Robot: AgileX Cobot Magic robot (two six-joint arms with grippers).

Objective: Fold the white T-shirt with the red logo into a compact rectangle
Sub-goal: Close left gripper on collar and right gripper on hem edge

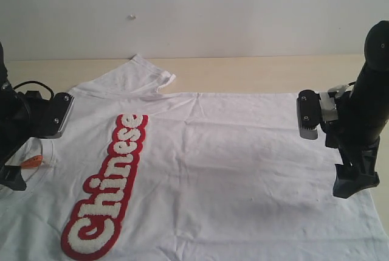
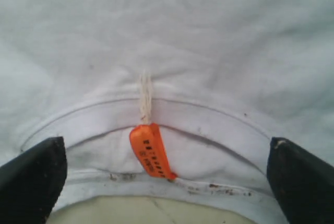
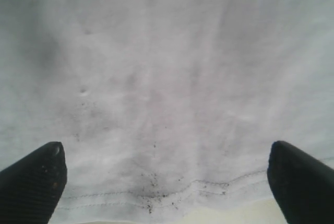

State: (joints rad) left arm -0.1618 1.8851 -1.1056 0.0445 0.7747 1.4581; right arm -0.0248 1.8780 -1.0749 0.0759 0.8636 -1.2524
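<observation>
The white T-shirt point(image 1: 231, 170) lies spread flat, collar to the left and hem to the right. The red logo point(image 1: 109, 188) runs across its chest, face up. My left gripper point(image 1: 17, 167) point(image 2: 167, 179) hovers open over the collar, its fingers wide on either side of the orange neck tag point(image 2: 151, 151) point(image 1: 31, 162). My right gripper point(image 1: 354, 176) point(image 3: 167, 179) hangs open over the stitched hem point(image 3: 156, 195), with nothing between its fingers. In both wrist views the shirt point(image 2: 209, 41) point(image 3: 167, 67) fills most of the frame.
One sleeve point(image 1: 137, 75) points toward the back of the pale wooden table point(image 1: 255, 72), which ends at a white wall. A strip of bare table point(image 3: 219, 216) shows just past the hem, and another inside the neck opening point(image 2: 146, 211).
</observation>
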